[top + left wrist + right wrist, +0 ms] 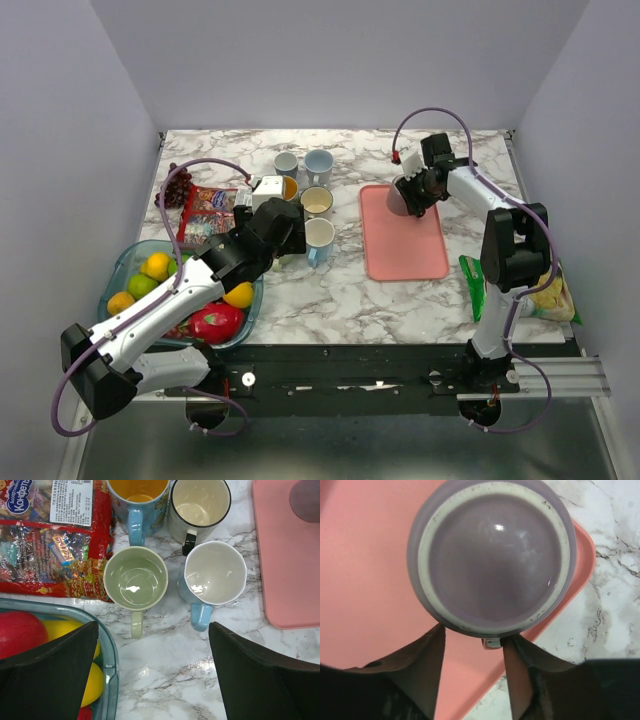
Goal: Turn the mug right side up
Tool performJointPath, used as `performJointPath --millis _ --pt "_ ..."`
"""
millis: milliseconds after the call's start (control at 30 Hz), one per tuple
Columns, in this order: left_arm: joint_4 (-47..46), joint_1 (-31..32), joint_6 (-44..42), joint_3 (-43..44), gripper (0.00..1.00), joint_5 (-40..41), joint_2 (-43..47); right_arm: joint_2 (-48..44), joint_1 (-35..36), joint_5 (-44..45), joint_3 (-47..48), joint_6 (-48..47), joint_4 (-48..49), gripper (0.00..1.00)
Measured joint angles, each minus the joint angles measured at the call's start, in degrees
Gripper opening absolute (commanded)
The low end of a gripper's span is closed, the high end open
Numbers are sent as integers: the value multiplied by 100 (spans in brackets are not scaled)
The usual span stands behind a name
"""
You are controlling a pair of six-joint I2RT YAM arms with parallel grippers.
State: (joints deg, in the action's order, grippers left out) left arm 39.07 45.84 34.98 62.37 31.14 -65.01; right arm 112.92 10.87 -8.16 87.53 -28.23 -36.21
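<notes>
Mug (492,555) upside-down on tray (365,580), handle (491,643) inside half-open right end effector (472,636); "Конфеты" packet (55,540) leftward.

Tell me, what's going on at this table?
The right gripper is down at a purple mug that stands upside down on the pink tray; the job is to turn it right side up. Its fingers sit on either side of the handle, but whether they grip it yet is unclear. The left gripper hovers open above a cluster of upright mugs, holding nothing.
</notes>
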Motion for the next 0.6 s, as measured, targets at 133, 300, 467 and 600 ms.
performJointPath --millis 133,300,467,600 --pt "-17 -61 0 -68 99 -63 55 0 0 50 -101 125 103 32" --pt "-37 -127 2 -129 99 -149 94 0 0 109 -146 192 192 12" --pt "-48 -188 15 -190 99 -225 155 2 0 162 -146 258 267 1" --pt "-59 -203 17 -219 99 -275 214 -31 0 203 -269 319 476 1"
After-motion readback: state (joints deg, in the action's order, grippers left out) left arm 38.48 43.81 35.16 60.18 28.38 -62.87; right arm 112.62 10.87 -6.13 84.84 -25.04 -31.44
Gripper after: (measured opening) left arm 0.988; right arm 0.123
